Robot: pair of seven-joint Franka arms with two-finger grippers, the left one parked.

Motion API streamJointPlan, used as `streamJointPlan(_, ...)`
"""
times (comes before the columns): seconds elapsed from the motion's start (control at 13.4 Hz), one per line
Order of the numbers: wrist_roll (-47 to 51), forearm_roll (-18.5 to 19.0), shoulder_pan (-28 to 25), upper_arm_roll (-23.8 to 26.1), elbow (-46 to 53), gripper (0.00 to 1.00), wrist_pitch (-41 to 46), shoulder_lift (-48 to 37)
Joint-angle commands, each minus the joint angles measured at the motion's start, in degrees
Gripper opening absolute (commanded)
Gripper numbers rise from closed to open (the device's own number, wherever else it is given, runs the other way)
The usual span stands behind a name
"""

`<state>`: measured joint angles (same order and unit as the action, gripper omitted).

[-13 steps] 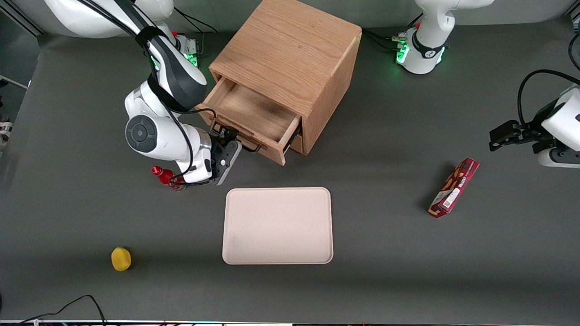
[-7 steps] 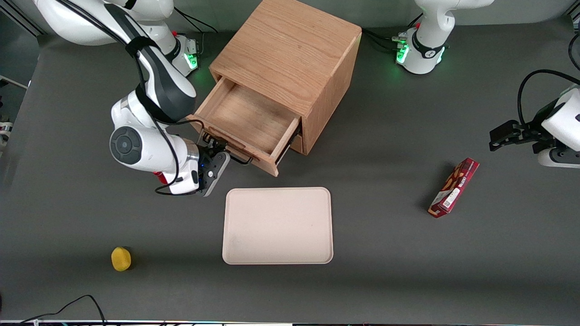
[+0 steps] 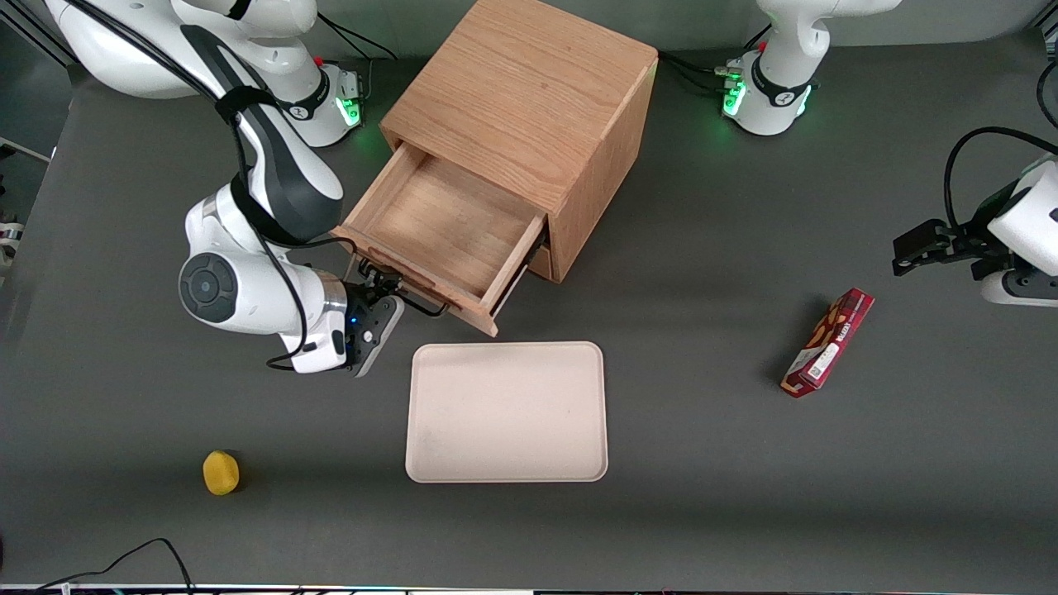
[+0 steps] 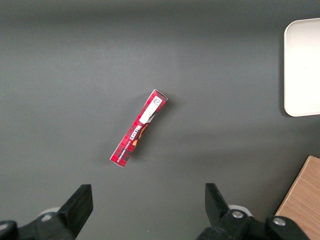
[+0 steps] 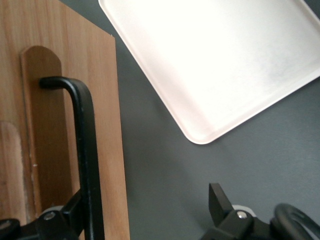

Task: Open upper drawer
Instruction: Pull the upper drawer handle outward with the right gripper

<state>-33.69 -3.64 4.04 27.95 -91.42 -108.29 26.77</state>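
The wooden cabinet (image 3: 529,91) stands at the back of the table. Its upper drawer (image 3: 438,223) is pulled well out, showing a shallow bare wood interior. The drawer's black bar handle (image 3: 413,302) runs along its front (image 5: 47,125). My right gripper (image 3: 378,289) sits at the end of that handle toward the working arm. In the right wrist view the gripper (image 5: 147,212) is open, with the handle bar (image 5: 87,150) lying against one finger (image 5: 70,212). The other finger (image 5: 218,200) hangs well apart over the grey table.
A pale tray (image 3: 506,411) lies just nearer the front camera than the drawer front and shows in the right wrist view (image 5: 215,60). A yellow object (image 3: 221,472) sits nearer the camera toward the working arm's end. A red box (image 3: 828,342) lies toward the parked arm's end.
The upper drawer has slid farther out of the cabinet toward the front camera, and my gripper has moved with its handle. A small red bottle seen earlier is now covered by the arm.
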Motion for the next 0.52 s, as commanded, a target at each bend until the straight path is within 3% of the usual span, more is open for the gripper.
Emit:
streamJointPlan(0.0,-2.3,2.6,-0.3,-0.6,5.4,1.0,3.9,2.6)
streamJointPlan(0.45,-4.9,2.5,-0.6,-2.6,7.0,1.0,5.5,2.9)
